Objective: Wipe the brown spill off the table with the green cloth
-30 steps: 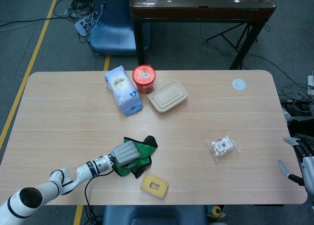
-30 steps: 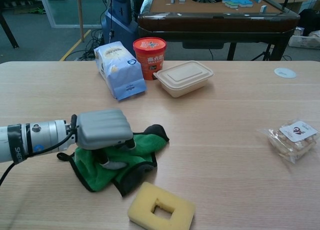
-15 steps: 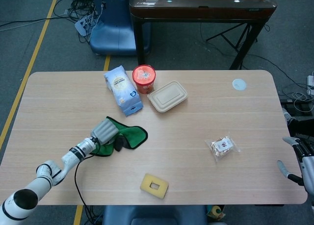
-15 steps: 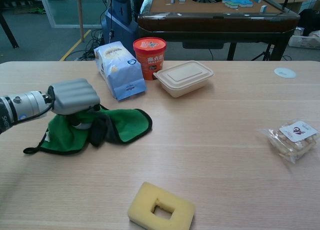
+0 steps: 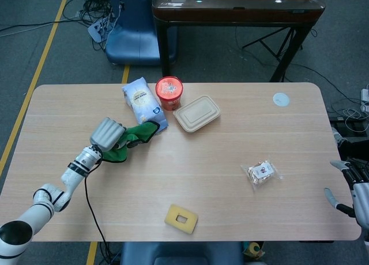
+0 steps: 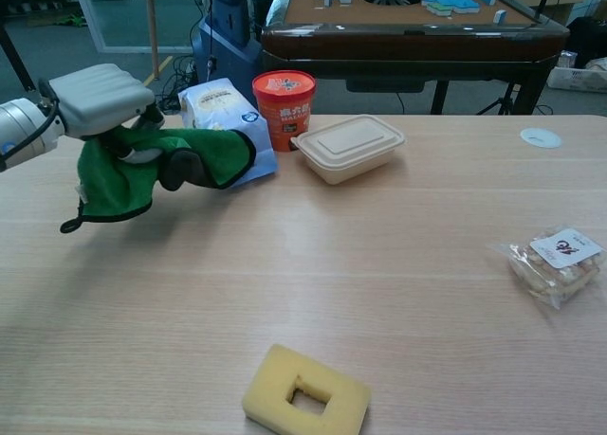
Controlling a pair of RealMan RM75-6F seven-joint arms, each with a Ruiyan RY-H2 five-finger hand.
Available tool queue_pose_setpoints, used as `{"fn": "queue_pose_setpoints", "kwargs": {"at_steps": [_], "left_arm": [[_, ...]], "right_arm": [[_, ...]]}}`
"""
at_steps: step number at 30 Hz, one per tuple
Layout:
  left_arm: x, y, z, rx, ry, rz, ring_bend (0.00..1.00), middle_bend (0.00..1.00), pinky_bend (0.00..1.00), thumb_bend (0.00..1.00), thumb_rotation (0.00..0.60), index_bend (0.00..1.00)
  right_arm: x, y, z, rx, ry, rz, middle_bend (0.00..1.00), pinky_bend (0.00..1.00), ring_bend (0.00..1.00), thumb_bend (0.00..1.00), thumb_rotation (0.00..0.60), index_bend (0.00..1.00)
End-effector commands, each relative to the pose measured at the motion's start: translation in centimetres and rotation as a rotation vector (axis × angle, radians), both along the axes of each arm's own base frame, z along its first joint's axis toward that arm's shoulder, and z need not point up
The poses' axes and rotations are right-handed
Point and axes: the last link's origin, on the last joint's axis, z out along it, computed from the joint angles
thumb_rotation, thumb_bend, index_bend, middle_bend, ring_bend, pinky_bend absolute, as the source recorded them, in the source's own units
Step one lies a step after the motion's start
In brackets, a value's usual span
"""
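Note:
My left hand (image 5: 108,132) grips the green cloth (image 5: 134,138) at the left of the table, close to the blue and white bag. In the chest view the left hand (image 6: 95,96) holds the green cloth (image 6: 142,165) off the tabletop, and the cloth hangs down, draped over dark fingers. My right hand (image 5: 353,191) sits past the table's right edge with its fingers apart and nothing in it. No brown spill shows on the wood in either view.
A blue and white bag (image 5: 144,106), a red cup (image 5: 169,92) and a beige lidded box (image 5: 197,113) stand at the back centre. A yellow sponge (image 5: 181,219) lies near the front edge. A snack packet (image 5: 262,172) lies on the right, and a white disc (image 5: 281,99) at the far right.
My left hand has carried the green cloth from beside the yellow sponge away toward the back left and lifted it off the table. The right hand has stayed put.

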Motion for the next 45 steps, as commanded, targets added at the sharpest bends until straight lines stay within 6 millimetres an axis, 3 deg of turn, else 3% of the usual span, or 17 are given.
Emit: {"fn": "queue_pose_setpoints", "kwargs": {"at_steps": [1, 3, 4, 5, 8, 10, 18, 26, 31, 36, 45], "left_arm": [[-0.5, 0.5, -0.5, 0.032, -0.011, 0.091, 0.61, 0.55, 0.96, 0.35, 0.600, 0.49], [-0.9, 0.4, -0.8, 0.022, -0.026, 0.147, 0.42, 0.36, 0.82, 0.28, 0.600, 0.25], [-1.0, 0.3, -0.9, 0.014, -0.043, 0.175, 0.29, 0.21, 0.68, 0.23, 0.600, 0.11], [-1.0, 0.1, -1.0, -0.006, -0.078, 0.217, 0.20, 0.10, 0.56, 0.20, 0.600, 0.04], [-0.8, -0.3, -0.7, -0.035, -0.140, 0.269, 0.02, 0.00, 0.34, 0.17, 0.600, 0.00], [-0.5, -0.6, -0.3, -0.039, -0.156, 0.273, 0.00, 0.00, 0.29, 0.17, 0.600, 0.00], [-0.7, -2.6, 2.4, -0.042, -0.249, 0.294, 0.00, 0.00, 0.26, 0.17, 0.600, 0.00], [-1.7, -4.2, 4.0, -0.027, -0.256, 0.360, 0.00, 0.00, 0.22, 0.00, 0.600, 0.00], [-2.5, -5.9, 5.3, 0.026, -0.269, 0.359, 0.00, 0.00, 0.22, 0.00, 0.600, 0.00], [-3.9, -9.1, 7.2, 0.065, -0.325, 0.377, 0.00, 0.00, 0.22, 0.01, 0.600, 0.00], [-6.8, -17.3, 10.5, 0.172, -0.399, 0.447, 0.03, 0.00, 0.22, 0.02, 0.600, 0.00]], "right_arm": [[0.0, 0.0, 0.0, 0.001, 0.001, -0.002, 0.28, 0.27, 0.20, 0.37, 0.600, 0.25], [-0.1, 0.1, 0.0, 0.000, 0.001, -0.005, 0.28, 0.27, 0.20, 0.37, 0.600, 0.25], [-0.1, 0.1, 0.0, -0.001, 0.000, -0.006, 0.28, 0.27, 0.20, 0.37, 0.600, 0.25], [-0.1, 0.1, 0.1, -0.002, 0.000, -0.007, 0.28, 0.27, 0.20, 0.37, 0.600, 0.25], [-0.1, 0.0, 0.0, 0.000, 0.001, -0.004, 0.28, 0.27, 0.20, 0.37, 0.600, 0.25], [0.0, -0.1, 0.0, 0.002, 0.001, -0.001, 0.28, 0.27, 0.20, 0.37, 0.600, 0.25], [-0.1, -0.3, 0.1, 0.007, 0.005, -0.002, 0.28, 0.27, 0.20, 0.37, 0.600, 0.25], [0.2, -0.7, -0.1, 0.019, 0.001, 0.015, 0.28, 0.27, 0.20, 0.37, 0.600, 0.25], [0.1, -0.7, -0.2, 0.028, 0.006, 0.011, 0.28, 0.27, 0.20, 0.37, 0.600, 0.25], [-0.1, -1.2, -0.6, 0.071, 0.021, 0.001, 0.28, 0.27, 0.20, 0.37, 0.600, 0.25], [0.1, -2.6, -1.1, 0.106, -0.001, 0.050, 0.30, 0.27, 0.20, 0.37, 0.600, 0.28]]}}
